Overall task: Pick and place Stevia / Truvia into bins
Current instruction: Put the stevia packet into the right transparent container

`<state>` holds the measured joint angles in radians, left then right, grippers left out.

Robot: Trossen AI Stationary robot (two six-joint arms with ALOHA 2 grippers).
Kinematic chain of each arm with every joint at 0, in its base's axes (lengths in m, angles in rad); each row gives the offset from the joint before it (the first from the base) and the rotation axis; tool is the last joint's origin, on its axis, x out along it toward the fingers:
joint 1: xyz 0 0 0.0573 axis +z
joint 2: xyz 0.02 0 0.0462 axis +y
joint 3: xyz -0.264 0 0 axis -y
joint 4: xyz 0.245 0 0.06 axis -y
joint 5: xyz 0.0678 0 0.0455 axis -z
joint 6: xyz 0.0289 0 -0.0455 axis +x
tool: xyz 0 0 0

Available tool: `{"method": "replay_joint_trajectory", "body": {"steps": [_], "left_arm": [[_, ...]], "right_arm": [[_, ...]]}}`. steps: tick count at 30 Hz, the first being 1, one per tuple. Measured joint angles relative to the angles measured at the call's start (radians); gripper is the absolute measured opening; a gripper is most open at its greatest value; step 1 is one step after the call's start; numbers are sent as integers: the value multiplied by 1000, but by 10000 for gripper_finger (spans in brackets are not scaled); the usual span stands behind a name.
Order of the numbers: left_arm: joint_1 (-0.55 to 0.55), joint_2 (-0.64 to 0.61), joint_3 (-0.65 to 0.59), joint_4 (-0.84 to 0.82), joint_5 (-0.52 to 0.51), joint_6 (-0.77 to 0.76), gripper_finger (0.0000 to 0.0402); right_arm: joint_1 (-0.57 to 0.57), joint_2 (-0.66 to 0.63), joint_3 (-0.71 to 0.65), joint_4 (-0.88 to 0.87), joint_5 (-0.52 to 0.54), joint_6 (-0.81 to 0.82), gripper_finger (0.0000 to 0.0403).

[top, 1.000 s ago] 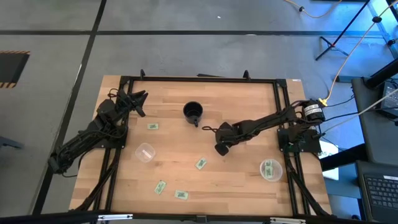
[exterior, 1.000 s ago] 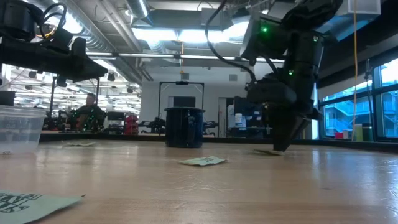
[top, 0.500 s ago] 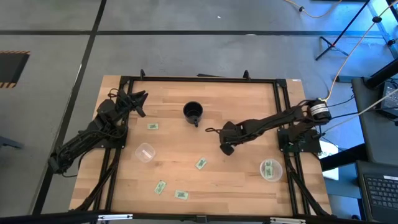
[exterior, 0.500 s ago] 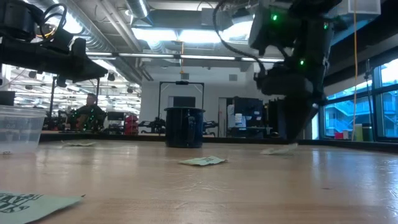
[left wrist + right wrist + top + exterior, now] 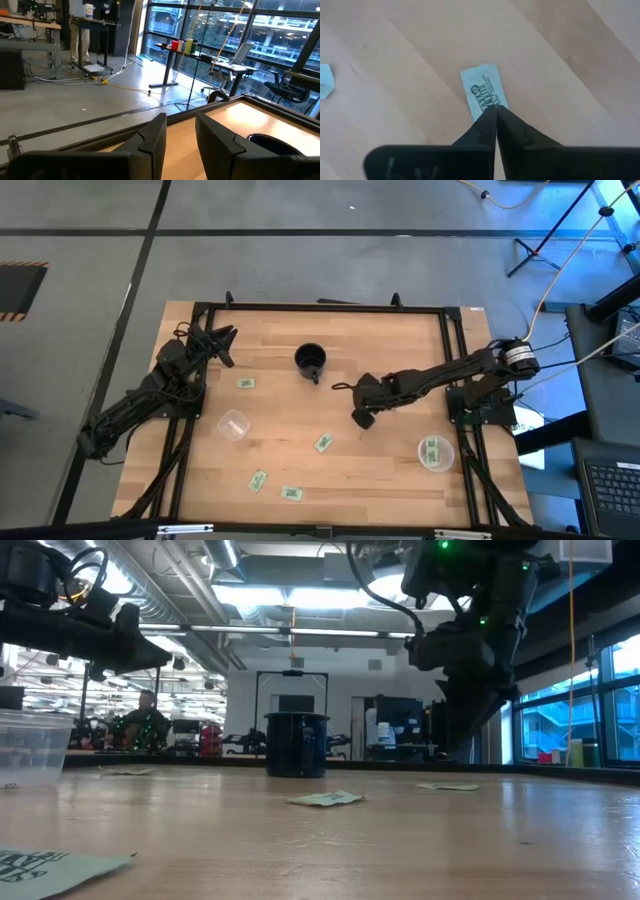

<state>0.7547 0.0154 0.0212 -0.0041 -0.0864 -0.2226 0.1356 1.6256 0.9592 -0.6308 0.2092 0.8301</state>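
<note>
My right gripper (image 5: pixel 362 420) hangs shut above mid-table, pointing steeply down. Right under its tips a pale green-and-white Stevia sachet (image 5: pixel 483 90) lies flat on the wood, also seen in the low view (image 5: pixel 450 786), clear of the fingers (image 5: pixel 458 740). More sachets lie loose (image 5: pixel 245 383) (image 5: pixel 322 443) (image 5: pixel 258 480) (image 5: pixel 291 493). One clear bin (image 5: pixel 233 425) stands left of centre. The other bin (image 5: pixel 435 452), near right, has sachets inside. My left gripper (image 5: pixel 180 145) waits open and level at the far left (image 5: pixel 225 340), with nothing between its fingers.
A black mug (image 5: pixel 311 361) with a handle stands far of centre, close to the right arm's reach. A black frame (image 5: pixel 320 307) runs along the table's edges. Another sachet (image 5: pixel 325 82) lies a short way from the one under the right gripper.
My right gripper has risen from the table top, its fingers staying together. The sachet that its tips stood on has stayed behind and now lies flat on the wood below it.
</note>
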Motion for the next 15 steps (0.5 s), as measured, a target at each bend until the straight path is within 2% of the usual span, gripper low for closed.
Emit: {"method": "replay_joint_trajectory", "body": {"steps": [6,15], "left_arm": [[0,0,0,-1,0,0,100],[0,0,0,0,0,0,100]], "right_arm": [[0,11,1,18,-29,-41,50],[0,10,-20,-16,-53,136,109]]}}
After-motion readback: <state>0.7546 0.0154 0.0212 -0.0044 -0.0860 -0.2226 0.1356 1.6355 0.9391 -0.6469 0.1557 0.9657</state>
